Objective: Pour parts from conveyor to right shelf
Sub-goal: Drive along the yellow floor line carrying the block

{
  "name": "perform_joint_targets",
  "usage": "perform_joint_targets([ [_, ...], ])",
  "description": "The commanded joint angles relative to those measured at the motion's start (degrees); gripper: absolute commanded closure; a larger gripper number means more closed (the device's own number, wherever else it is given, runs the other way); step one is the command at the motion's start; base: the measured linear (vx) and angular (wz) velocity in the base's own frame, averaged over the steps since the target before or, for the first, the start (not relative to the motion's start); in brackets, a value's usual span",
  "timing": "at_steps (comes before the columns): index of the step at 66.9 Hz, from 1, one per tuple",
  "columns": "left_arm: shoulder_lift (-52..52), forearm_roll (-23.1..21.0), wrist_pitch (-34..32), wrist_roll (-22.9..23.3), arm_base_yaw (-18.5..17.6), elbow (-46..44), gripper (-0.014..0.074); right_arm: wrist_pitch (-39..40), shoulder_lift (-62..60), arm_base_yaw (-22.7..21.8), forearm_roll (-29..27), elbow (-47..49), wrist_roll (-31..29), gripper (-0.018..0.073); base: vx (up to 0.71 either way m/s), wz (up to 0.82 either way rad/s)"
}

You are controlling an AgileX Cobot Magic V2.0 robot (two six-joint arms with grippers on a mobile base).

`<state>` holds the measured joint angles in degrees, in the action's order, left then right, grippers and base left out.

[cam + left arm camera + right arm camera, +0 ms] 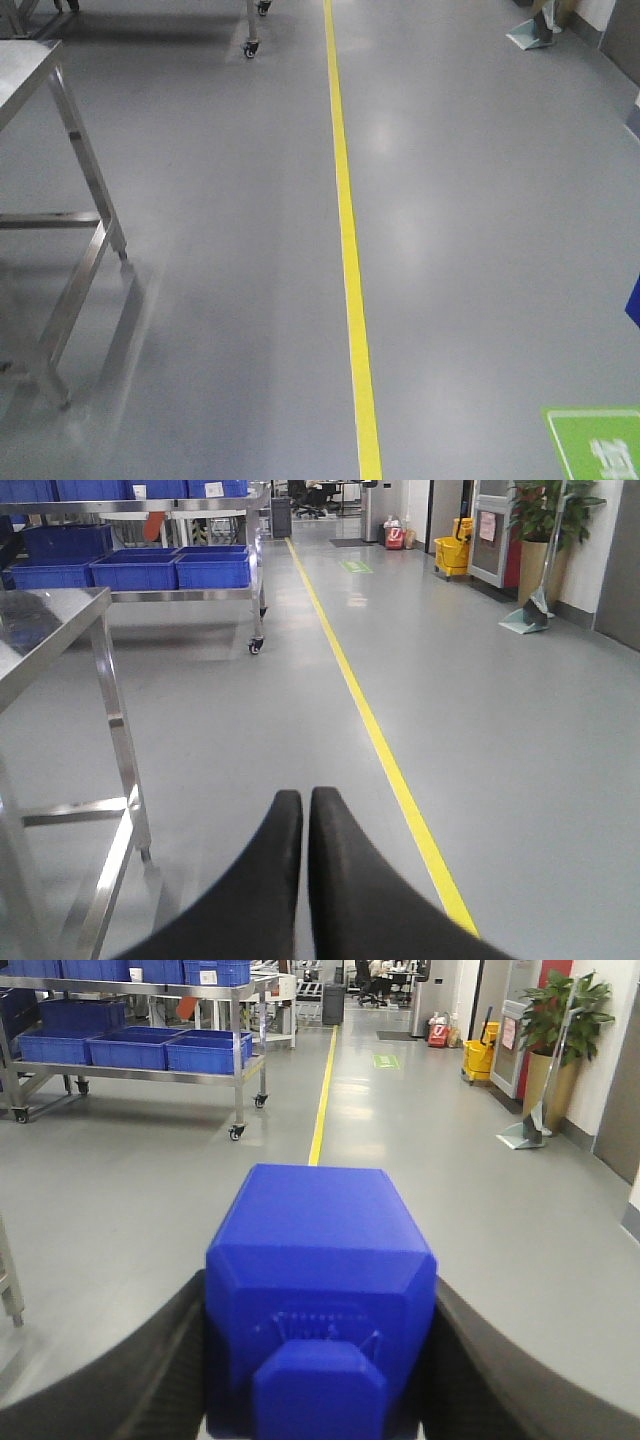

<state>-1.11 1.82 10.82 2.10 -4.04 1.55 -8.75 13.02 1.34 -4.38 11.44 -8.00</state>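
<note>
A bright-blue part (320, 1260), a block with a square stud facing the camera, fills the right wrist view. My right gripper (320, 1300) is shut on it, one black finger (150, 1370) pressed against each side. A blue sliver (633, 300) shows at the right edge of the front view. My left gripper (305, 800) is shut with nothing in it, hanging above the grey floor. A stainless-steel shelf rack (140, 1072) with blue tubs (130, 1048) stands far ahead on the left and also shows as the rack (180, 594) in the left wrist view. The conveyor is out of view.
A steel table (60, 190) stands close on the left, its leg (120, 740) near my left gripper. A yellow floor line (347, 240) runs straight ahead. A green floor mark (595, 440) lies near right. A yellow mop bucket (455, 555), potted plant (560, 1020) and dustpan (530, 615) line the right wall.
</note>
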Motion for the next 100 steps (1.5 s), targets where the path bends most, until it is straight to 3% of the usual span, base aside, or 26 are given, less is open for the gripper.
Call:
perform_joint_targets([
  [1,-0.2,-0.1,-4.0,0.4,-0.1,-1.0,0.0603,4.8,0.5,-0.2,0.1,1.7,-0.6,0.0561,0.80,0.05],
  [100,-0.2,-0.1,-4.0,0.4,-0.1,-1.0,0.0603,4.8,0.5,-0.2,0.1,1.7,-0.6,0.0561,0.79,-0.03],
])
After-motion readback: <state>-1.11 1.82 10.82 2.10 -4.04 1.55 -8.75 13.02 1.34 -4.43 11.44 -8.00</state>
